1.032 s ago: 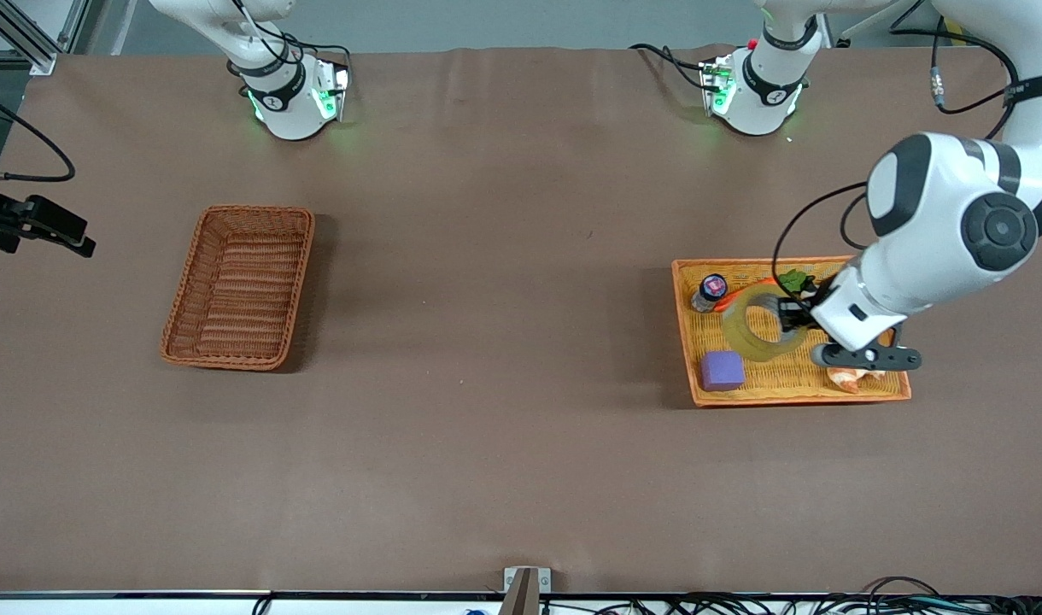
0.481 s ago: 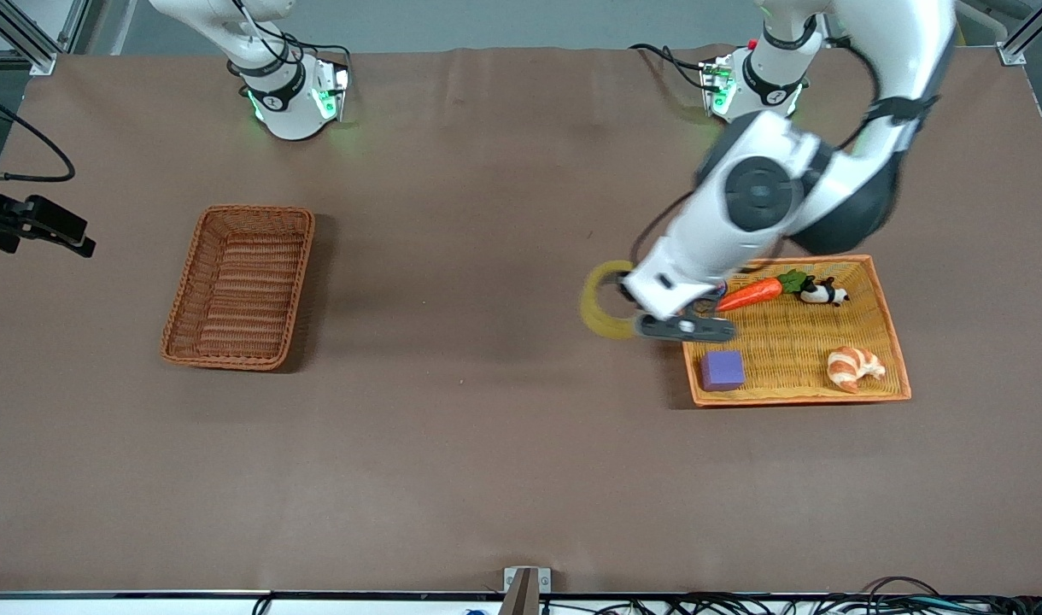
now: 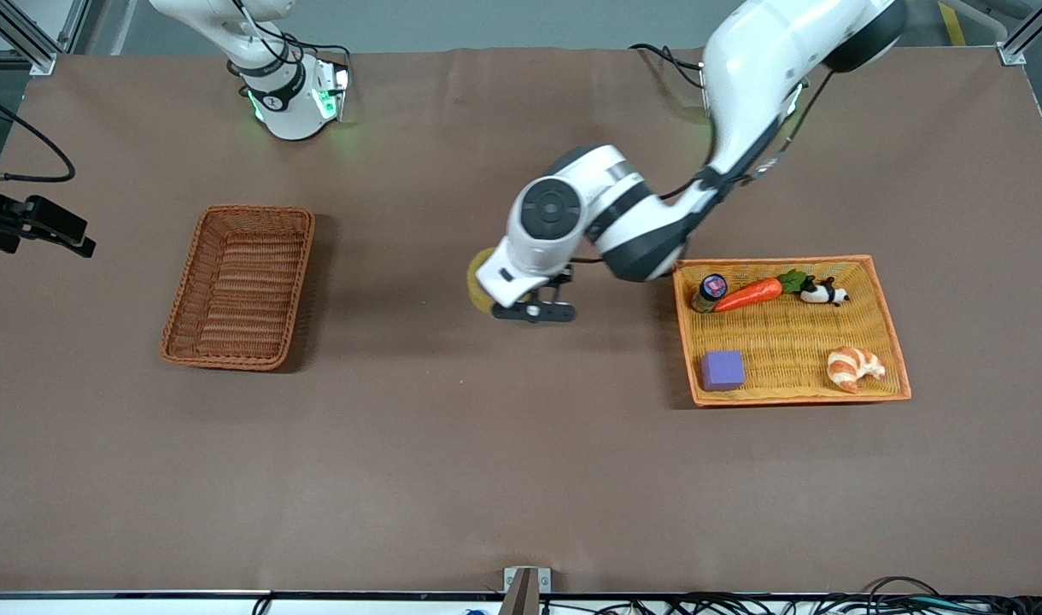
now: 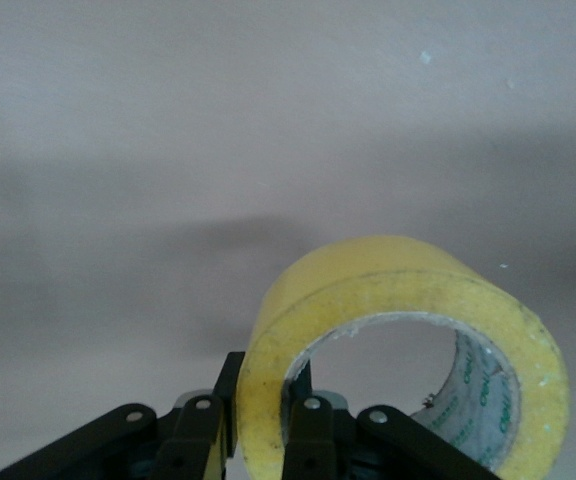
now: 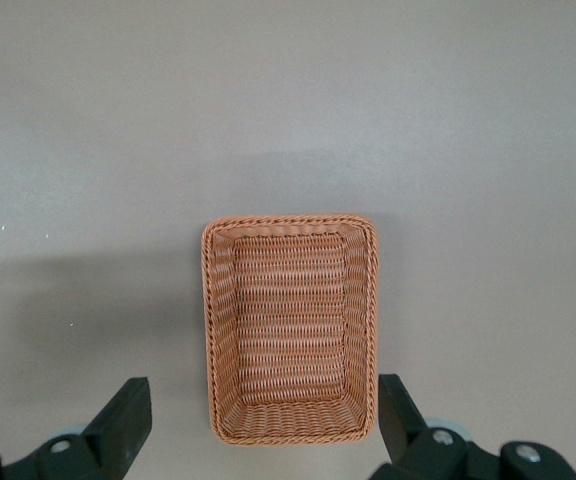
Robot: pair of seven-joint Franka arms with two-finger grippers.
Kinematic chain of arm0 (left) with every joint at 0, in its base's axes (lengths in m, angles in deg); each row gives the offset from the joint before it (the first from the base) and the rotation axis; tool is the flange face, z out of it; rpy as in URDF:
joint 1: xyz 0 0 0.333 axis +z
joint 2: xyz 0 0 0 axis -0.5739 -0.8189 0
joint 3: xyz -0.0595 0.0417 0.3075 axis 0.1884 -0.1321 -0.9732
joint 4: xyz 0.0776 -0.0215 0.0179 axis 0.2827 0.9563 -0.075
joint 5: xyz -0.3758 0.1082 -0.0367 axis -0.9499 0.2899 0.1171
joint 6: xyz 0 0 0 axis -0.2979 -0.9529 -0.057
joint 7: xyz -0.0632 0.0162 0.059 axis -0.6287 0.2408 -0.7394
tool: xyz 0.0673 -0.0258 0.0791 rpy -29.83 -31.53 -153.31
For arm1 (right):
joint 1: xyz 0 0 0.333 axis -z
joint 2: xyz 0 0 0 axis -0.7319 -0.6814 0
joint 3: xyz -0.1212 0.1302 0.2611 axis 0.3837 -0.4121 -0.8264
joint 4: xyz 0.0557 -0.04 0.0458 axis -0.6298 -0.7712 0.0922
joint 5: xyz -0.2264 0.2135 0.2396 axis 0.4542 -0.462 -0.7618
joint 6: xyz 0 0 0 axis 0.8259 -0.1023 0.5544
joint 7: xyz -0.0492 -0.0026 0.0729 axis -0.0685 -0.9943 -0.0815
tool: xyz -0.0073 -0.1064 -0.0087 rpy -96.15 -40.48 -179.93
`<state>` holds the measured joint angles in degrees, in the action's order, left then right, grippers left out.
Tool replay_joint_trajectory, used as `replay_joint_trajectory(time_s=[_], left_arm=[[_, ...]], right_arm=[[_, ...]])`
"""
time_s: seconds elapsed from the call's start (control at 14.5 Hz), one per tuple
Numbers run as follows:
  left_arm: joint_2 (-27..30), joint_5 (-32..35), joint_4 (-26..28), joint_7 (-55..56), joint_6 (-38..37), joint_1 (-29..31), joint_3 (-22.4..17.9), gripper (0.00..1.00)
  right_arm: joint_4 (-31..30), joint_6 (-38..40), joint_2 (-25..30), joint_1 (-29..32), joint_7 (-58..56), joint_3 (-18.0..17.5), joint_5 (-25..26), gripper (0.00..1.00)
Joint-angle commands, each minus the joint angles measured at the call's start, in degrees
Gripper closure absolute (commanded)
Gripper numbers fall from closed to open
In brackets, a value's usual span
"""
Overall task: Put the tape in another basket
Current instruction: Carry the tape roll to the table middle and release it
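Observation:
The tape (image 3: 476, 282), a yellowish ring, hangs in my left gripper (image 3: 495, 299) over the bare table between the two baskets. In the left wrist view the gripper (image 4: 265, 385) is shut on the roll's wall, one finger outside and one inside the ring, and the tape (image 4: 408, 290) stands on edge. The dark reddish-brown basket (image 3: 256, 210) sits empty toward the right arm's end of the table. My right gripper (image 5: 263, 398) is open and empty high over that basket (image 5: 290, 220); it is at the left edge of the front view.
The orange-yellow tray (image 3: 888, 316) at the left arm's end holds a purple cube (image 3: 722, 370), a carrot (image 3: 750, 293), a croissant (image 3: 854, 366), a small bottle (image 3: 709, 292) and a panda toy (image 3: 824, 293).
My left arm has swung the tape from over the orange-yellow tray out across the table toward the right arm's end. The basket and tray items have not moved.

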<state>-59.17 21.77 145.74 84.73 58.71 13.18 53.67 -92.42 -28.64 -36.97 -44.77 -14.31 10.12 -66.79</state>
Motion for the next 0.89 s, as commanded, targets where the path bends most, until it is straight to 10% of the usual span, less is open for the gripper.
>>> replay_joint_trajectory(time_s=[0.0, 0.55, 0.83], left_arm=[[-4.40, 0.80, -4.24, 0.35, 3.99, -5.20, -3.59, 0.91], [-8.46, 0.27, -6.71, 0.70, 12.45, -9.53, -10.38, 0.29], [0.58, -0.96, -4.77, 0.35, 5.89, -2.69, -9.33, 0.22]], right_arm=[[-0.16, -0.46, -0.02, -0.44, -0.63, 0.63, -1.12, 0.00], [-0.16, -0.55, -0.02, -0.61, -0.63, 0.63, -1.12, 0.00], [-0.07, -1.77, -0.11, -1.14, -0.02, 0.19, -1.21, 0.00]])
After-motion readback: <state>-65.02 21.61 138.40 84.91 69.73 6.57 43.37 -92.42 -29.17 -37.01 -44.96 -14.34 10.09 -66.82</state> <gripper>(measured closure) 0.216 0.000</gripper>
